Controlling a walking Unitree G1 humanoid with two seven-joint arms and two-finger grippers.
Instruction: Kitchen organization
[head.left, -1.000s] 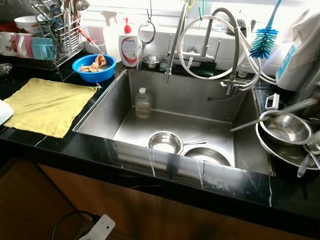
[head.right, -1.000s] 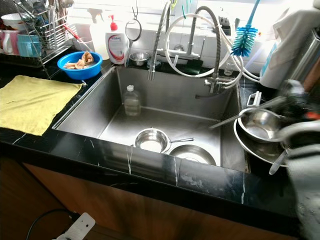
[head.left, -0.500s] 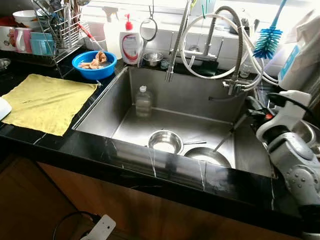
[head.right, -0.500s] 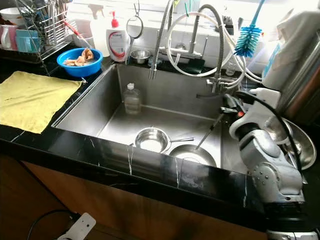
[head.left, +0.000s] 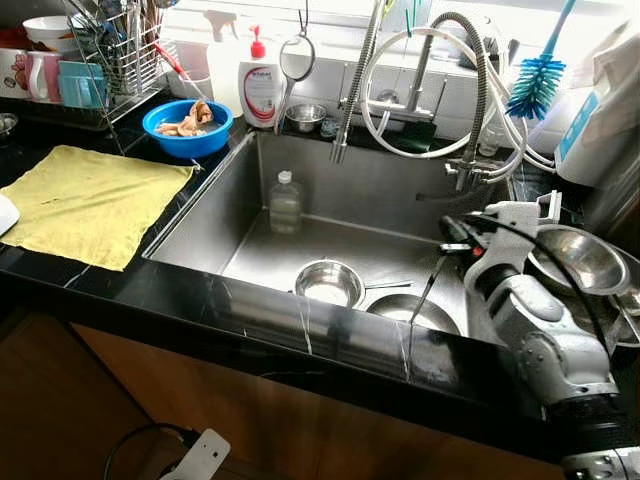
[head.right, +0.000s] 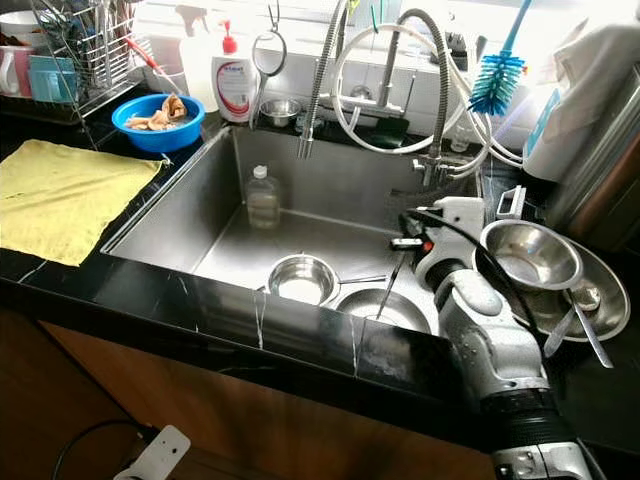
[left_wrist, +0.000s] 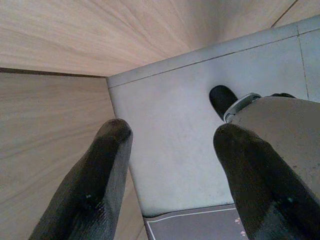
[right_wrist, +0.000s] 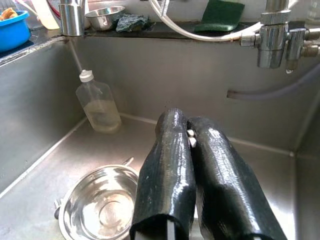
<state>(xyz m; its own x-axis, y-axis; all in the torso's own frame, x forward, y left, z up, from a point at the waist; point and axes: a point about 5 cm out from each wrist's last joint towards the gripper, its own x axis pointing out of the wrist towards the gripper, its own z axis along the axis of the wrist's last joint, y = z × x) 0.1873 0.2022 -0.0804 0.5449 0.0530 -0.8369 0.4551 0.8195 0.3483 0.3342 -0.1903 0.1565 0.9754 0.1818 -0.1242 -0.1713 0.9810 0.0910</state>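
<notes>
My right gripper (head.left: 452, 238) hangs over the right side of the steel sink (head.left: 330, 190), shut on a thin metal utensil (head.left: 428, 290) that dangles toward a steel bowl (head.left: 415, 310) on the sink floor. The right wrist view shows the two black fingers (right_wrist: 170, 160) pressed together. Beside that bowl sits a small steel pan (head.left: 330, 283). A clear bottle (head.left: 285, 205) stands at the back of the sink. My left gripper (left_wrist: 172, 132) hangs open beside a wooden cabinet.
Stacked steel bowls (head.left: 575, 260) sit on the black counter at the right. A yellow cloth (head.left: 90, 205), a blue bowl (head.left: 187, 128), a soap dispenser (head.left: 260, 92) and a dish rack (head.left: 110, 60) are at the left. Faucet hoses (head.left: 420, 90) loop over the sink's back.
My right arm came in from the right, already holding the long utensil, and carried it left over the sink, where it now hangs downward.
</notes>
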